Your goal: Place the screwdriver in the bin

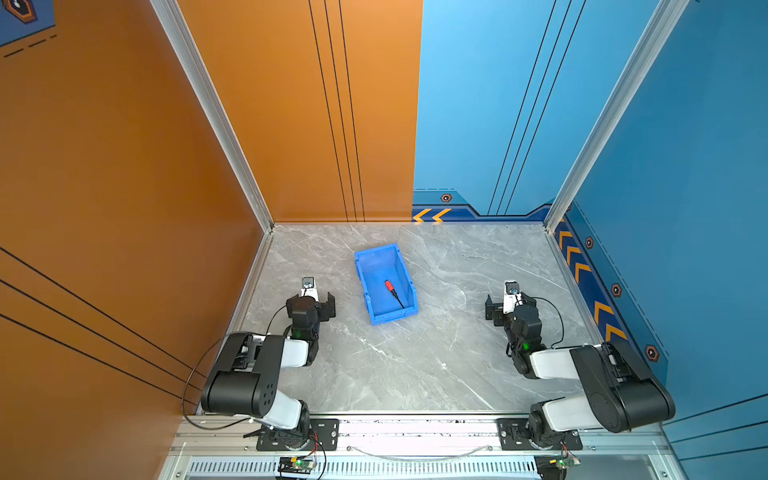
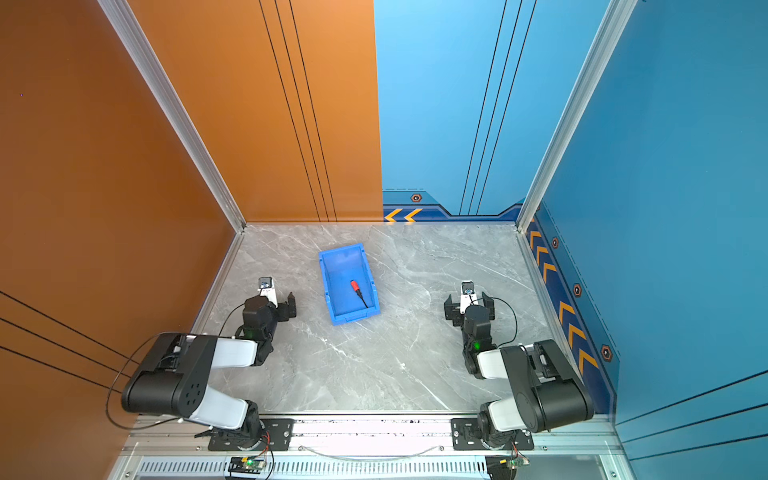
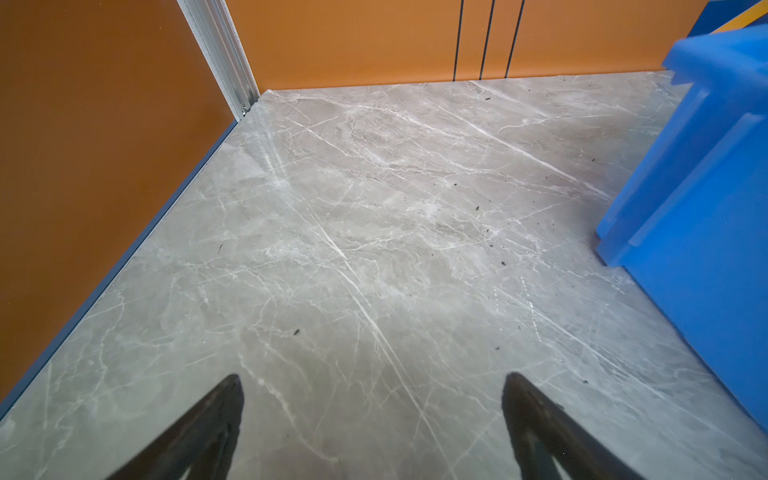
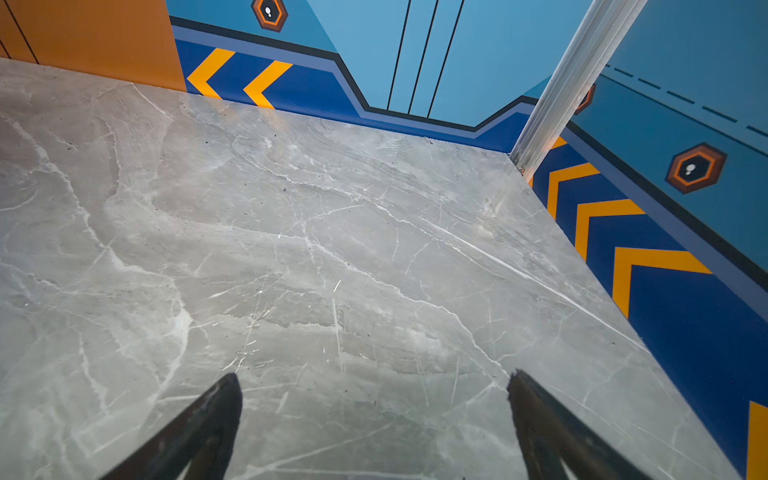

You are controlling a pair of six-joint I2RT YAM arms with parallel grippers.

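The bright blue bin (image 1: 376,266) (image 2: 338,266) stands on the grey marble table, left of centre in both top views. The screwdriver (image 1: 390,286) (image 2: 355,286) lies on the bin's floor, its red handle toward the back and its black shaft toward the low front end. My left gripper (image 1: 311,301) (image 2: 272,302) (image 3: 372,380) hovers open and empty just left of the bin, whose outer wall (image 3: 706,208) shows in the left wrist view. My right gripper (image 1: 510,304) (image 2: 469,307) (image 4: 375,376) is open and empty over bare table, well to the right of the bin.
Orange walls (image 1: 124,187) close off the left and back left, blue walls (image 1: 685,187) the back right and right. Aluminium posts (image 1: 266,220) (image 1: 550,220) stand at the two back corners. Both arm bases sit on a metal rail (image 1: 415,428) along the front edge.
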